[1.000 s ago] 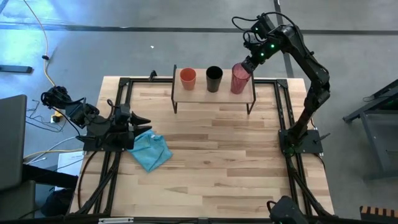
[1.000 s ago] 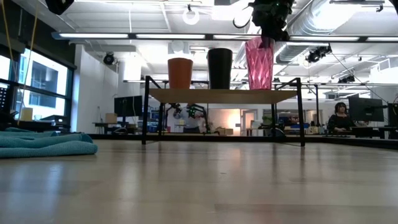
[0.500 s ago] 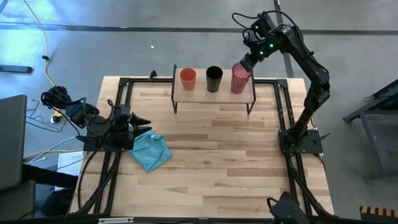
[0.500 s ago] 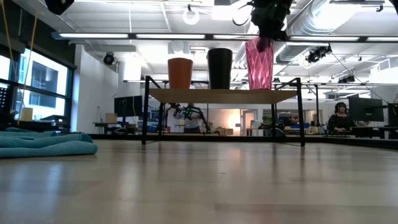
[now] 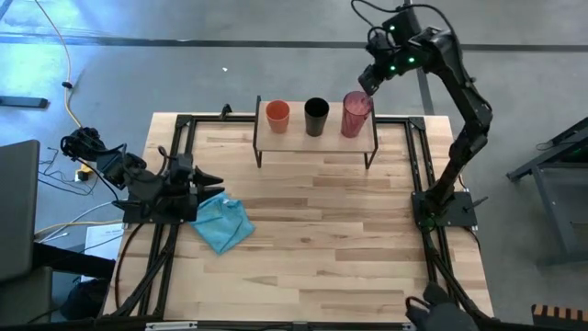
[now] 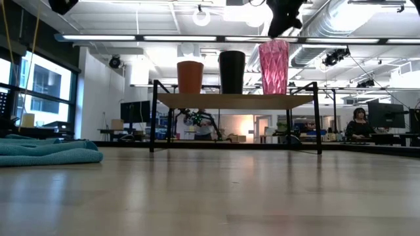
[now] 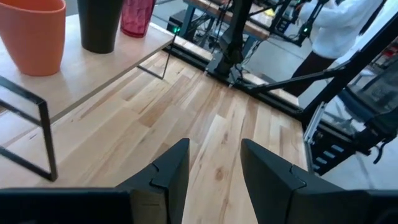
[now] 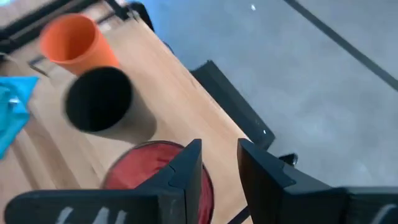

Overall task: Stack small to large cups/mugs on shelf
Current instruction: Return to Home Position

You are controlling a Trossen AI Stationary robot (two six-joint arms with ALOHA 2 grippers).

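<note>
The tumbler stands upright on the shelf, directly under the right claw, which hangs above its rim with a clear gap between the two. From where I stand the claw's fingers are spread and hold nothing. The right wrist view shows the tumbler's red mouth mostly behind and to the left of the left-hand one. Next along the shelf, away from the claw, is the black cup, and farthest from it is the orange cup. All three stand upright in one row, close together but not touching. They rise in height from orange through black to the tumbler nearest the claw.

I'd say the sorting itself is done: short to tall, all three on the shelf. What seems left is only for the right arm to draw away and fold back to rest. It should go up and off without brushing the tumbler, which looks tall and light enough to tip.

The left claw lies well away from the shelf at the left edge of the counter, fingers parted and empty, with the cloth just beside it.
</note>
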